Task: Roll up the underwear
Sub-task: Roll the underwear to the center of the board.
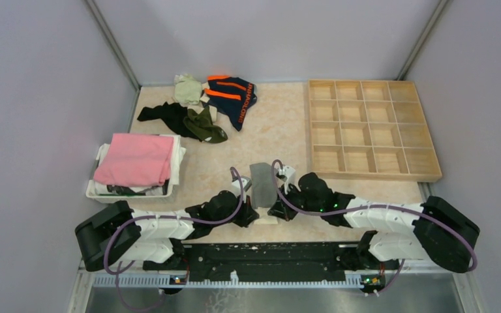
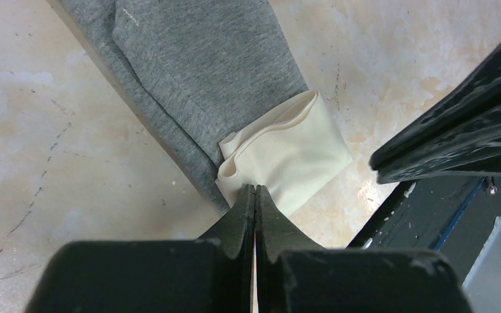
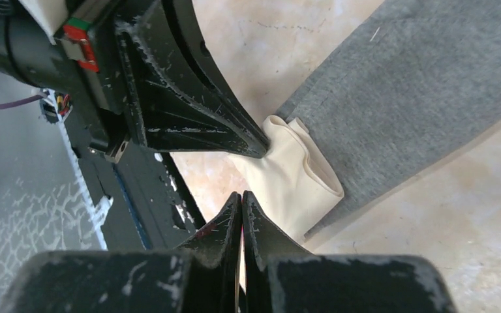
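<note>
A grey underwear (image 1: 261, 181) lies folded into a long strip between the two arms, its cream waistband (image 2: 293, 156) at the near end. My left gripper (image 2: 255, 190) is shut, its tips resting against the waistband's near edge with no cloth showing between the jaws. My right gripper (image 3: 242, 196) is shut too, tips beside the waistband (image 3: 293, 179) at its other near corner. In the top view the left gripper (image 1: 254, 217) and the right gripper (image 1: 276, 212) flank the strip's near end. More underwear, navy with orange stripes (image 1: 232, 95) and olive (image 1: 206, 126), lies in a heap at the back left.
A white basket (image 1: 98, 190) holding a folded pink cloth (image 1: 137, 158) stands at the left. A wooden tray (image 1: 368, 127) with several compartments sits at the back right. Black cloth (image 1: 163, 114) and a pale green piece (image 1: 187, 88) lie in the heap.
</note>
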Tool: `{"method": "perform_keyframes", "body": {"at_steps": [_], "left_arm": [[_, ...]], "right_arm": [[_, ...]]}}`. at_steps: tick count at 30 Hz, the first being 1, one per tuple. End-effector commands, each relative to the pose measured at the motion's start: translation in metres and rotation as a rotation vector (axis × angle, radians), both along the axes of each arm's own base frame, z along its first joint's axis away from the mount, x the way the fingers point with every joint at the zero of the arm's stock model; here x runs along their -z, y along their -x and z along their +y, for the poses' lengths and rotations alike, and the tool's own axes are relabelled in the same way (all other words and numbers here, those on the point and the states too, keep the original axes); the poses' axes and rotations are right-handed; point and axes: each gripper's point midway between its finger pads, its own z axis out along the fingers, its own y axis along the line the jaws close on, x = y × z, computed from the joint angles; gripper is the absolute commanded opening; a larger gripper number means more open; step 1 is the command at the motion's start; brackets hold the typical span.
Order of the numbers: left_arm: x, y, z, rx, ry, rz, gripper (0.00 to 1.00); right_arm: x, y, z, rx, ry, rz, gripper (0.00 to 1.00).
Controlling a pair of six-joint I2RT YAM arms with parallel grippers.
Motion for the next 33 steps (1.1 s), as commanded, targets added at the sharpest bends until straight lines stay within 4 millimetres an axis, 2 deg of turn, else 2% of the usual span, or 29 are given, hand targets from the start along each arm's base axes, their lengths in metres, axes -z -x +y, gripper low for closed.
{"method": "perform_keyframes", "body": {"at_steps": [1,7,13,17,21,24,26,29,33], "left_arm": [[0.013,0.0,0.013,-0.03,-0.054,0.006,0.0],[0.013,0.0,0.014,-0.033,-0.054,0.006,0.0],[0.015,0.001,0.016,-0.039,-0.06,0.01,0.0],[0.017,0.002,0.018,-0.04,-0.067,0.016,0.0],[0.018,0.003,0.02,-0.049,-0.069,0.022,0.0],[0.021,0.003,0.022,-0.066,-0.079,0.034,0.0],[0.026,0.0,0.028,-0.102,-0.108,0.044,0.0],[0.035,-0.001,0.036,-0.13,-0.157,0.066,0.0],[0.041,0.003,0.036,-0.123,-0.177,0.092,0.0]], "right_arm": [[-0.007,-0.004,0.017,0.004,-0.079,0.045,0.0],[0.02,-0.009,0.013,0.023,0.011,0.058,0.0],[0.044,-0.029,-0.01,0.144,0.168,0.017,0.0],[0.053,-0.04,-0.026,0.205,0.266,-0.018,0.01],[0.052,-0.041,-0.034,0.199,0.304,-0.044,0.02],[0.039,-0.043,-0.033,0.16,0.281,-0.115,0.05],[0.024,-0.046,-0.03,0.135,0.24,-0.187,0.1],[-0.012,-0.05,-0.023,0.111,0.094,-0.344,0.15],[-0.058,-0.042,-0.021,0.06,-0.087,-0.621,0.2]]}}
